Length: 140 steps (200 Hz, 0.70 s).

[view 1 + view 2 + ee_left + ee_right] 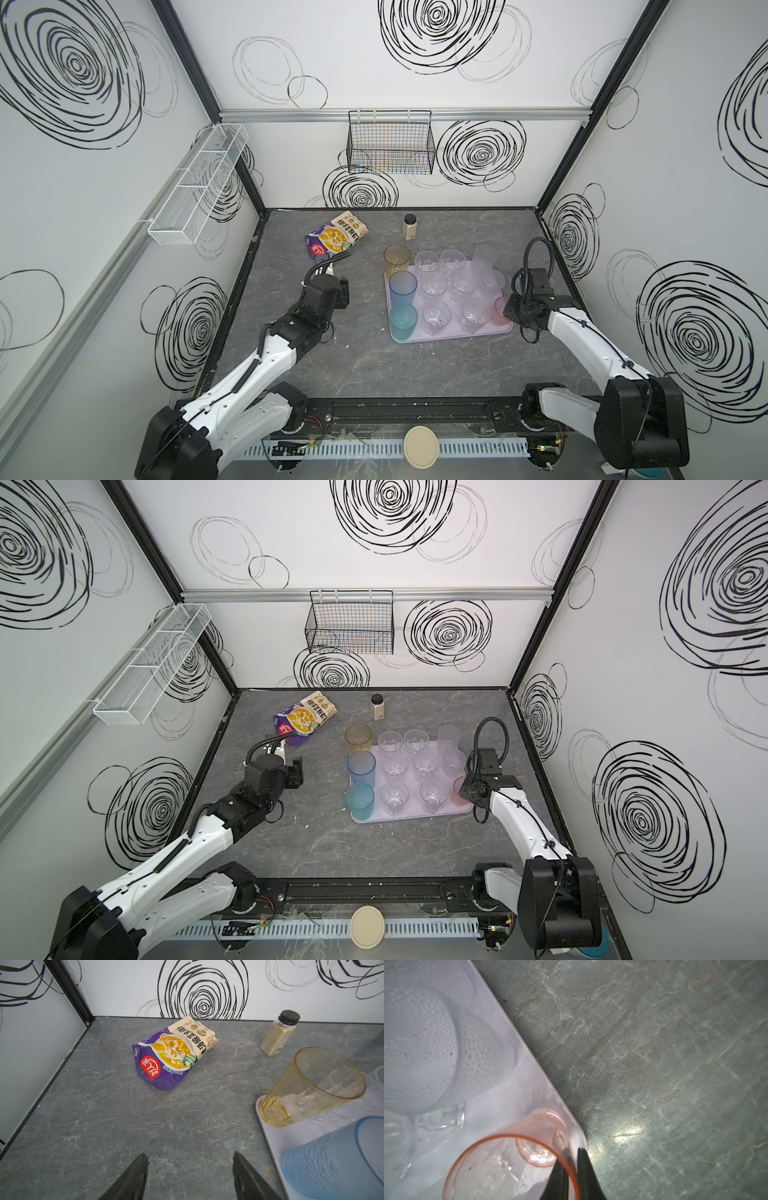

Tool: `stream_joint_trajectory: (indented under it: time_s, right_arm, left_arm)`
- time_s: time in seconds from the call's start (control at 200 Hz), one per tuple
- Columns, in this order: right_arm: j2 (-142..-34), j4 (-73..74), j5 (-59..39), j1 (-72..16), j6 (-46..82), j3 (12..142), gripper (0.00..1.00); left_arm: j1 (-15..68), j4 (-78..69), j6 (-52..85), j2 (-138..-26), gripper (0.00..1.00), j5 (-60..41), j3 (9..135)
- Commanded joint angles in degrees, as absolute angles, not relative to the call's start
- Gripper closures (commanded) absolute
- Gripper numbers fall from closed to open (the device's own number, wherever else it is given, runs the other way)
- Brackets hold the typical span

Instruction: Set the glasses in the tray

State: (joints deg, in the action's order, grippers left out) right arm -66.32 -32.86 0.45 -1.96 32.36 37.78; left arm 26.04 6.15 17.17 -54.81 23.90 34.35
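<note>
The lavender tray (453, 334) (415, 816) lies right of the table's middle, holding several glasses. An amber glass (397, 258) (311, 1086), a blue one (402, 286) and a teal one (402, 322) line its left side. Several clear ones fill the middle, and a frosted one (484, 255) stands at the far right. The pink glass (500, 313) (508, 1167) stands upright in the tray's near right corner. My right gripper (509, 313) (573, 1150) pinches its wall, one finger inside and one outside. My left gripper (332, 270) (190, 1155) hangs open and holds nothing over bare table, left of the tray.
A purple snack bag (336, 237) (170, 1053) and a black-capped jar (409, 227) (278, 1032) sit behind the tray. A black wire basket (390, 143) hangs on the back wall and a white mesh basket (195, 187) on the left wall. A beige disc (420, 446) lies at the front edge.
</note>
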Motion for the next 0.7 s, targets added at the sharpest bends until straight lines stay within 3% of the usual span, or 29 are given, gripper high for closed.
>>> stream_joint_trajectory:
  time_s: [0.0,0.18,0.405,0.515,0.695]
  right_arm:
    - [-67.91,-34.14,1.47,-2.51,32.44,39.58,0.73]
    - [-65.31,-35.3,0.26,-3.05,31.14,42.2,0.58]
    - [-63.93,-37.49,2.7,-1.7,28.94,54.68,0.5]
    - [-61.43,-25.58,2.03,3.37,28.14,55.47,0.45]
    - [-59.31,5.56,3.01,8.35,23.84,40.19,0.4]
  left_arm:
    - [25.4,4.59,17.72,-53.96,0.32,23.03,34.19]
    - [24.81,4.3,18.38,-53.89,0.32,22.2,34.21]
    - [22.67,1.19,21.88,-52.35,0.32,18.45,32.96]
    - [22.73,0.01,21.39,-53.19,0.28,19.34,33.83]
    - [23.2,-12.89,12.84,-54.77,0.18,22.88,34.76]
